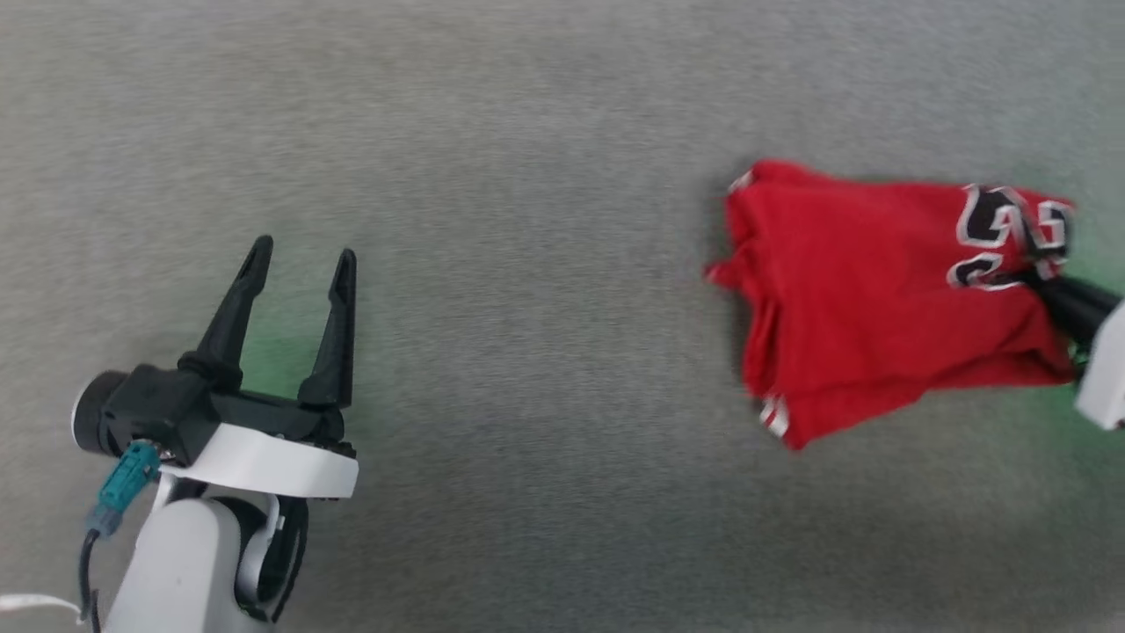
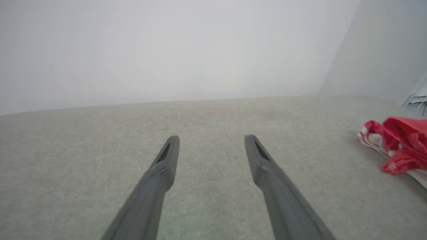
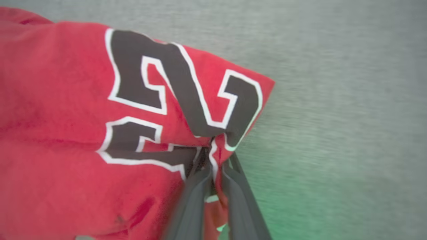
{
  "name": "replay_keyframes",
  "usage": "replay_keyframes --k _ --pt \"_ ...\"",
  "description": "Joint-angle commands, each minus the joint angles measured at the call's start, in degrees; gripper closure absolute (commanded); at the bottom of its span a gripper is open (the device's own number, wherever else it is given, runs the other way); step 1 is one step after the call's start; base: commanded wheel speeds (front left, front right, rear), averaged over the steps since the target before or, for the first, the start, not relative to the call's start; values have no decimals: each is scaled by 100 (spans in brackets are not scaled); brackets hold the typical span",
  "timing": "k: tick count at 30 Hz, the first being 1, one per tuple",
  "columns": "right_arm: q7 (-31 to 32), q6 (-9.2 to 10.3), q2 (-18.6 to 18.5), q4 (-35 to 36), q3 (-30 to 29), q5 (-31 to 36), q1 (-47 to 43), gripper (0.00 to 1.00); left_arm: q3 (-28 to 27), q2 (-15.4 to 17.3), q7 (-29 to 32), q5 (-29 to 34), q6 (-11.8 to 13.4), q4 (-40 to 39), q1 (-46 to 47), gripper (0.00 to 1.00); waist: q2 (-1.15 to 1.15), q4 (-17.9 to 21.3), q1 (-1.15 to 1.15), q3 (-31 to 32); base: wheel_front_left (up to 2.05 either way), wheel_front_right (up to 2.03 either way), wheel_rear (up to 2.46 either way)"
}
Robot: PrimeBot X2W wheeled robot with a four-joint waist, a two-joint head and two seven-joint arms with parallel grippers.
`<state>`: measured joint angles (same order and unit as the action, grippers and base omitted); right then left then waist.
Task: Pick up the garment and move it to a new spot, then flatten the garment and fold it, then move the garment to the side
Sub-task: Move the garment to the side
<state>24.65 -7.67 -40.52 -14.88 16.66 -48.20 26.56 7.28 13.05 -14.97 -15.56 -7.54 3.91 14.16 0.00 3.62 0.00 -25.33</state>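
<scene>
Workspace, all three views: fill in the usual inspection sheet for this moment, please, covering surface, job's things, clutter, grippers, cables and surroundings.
Surface: grey carpet-like cloth, flat and even.
Job's things: red garment, folded into a rough rectangle at the robot's right, with black white-outlined lettering at its gripped end.
Clutter: nothing seen.
Grippers: left gripper open, holding nothing, well apart from the garment; right gripper shut on a fold of the garment beside the lettering.
Cables: dark cable with a teal connector at the left wrist; white cord at the lower left edge.
Surroundings: pale wall behind the surface; small pale object by the wall, too small to identify.
</scene>
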Motion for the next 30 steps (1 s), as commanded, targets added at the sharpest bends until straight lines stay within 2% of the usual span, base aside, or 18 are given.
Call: replay_keyframes --k 1,8,13,21,30 --pt "-102 32 -84 -12 -160 28 -39 100 27 80 -30 102 15 -53 129 0 0 341 0 -187 0 0 0" --pt "-632 28 -303 -272 -997 119 1 100 242 508 -30 120 15 -204 640 0 0 921 0 -675 0 0 0" --pt "-989 21 -473 -793 -1521 314 341 100 480 859 -30 90 15 -266 1246 0 0 1113 0 -1060 0 0 0" --pt "-1652 20 -643 -2116 -2117 944 1336 100 951 1281 -30 -4 15 -385 2478 0 0 1000 0 -1580 0 0 0" --pt "-2194 20 -577 -3440 -2160 1680 2366 100 1252 1409 -30 -52 15 -420 3070 0 0 831 0 -1823 0 0 0"
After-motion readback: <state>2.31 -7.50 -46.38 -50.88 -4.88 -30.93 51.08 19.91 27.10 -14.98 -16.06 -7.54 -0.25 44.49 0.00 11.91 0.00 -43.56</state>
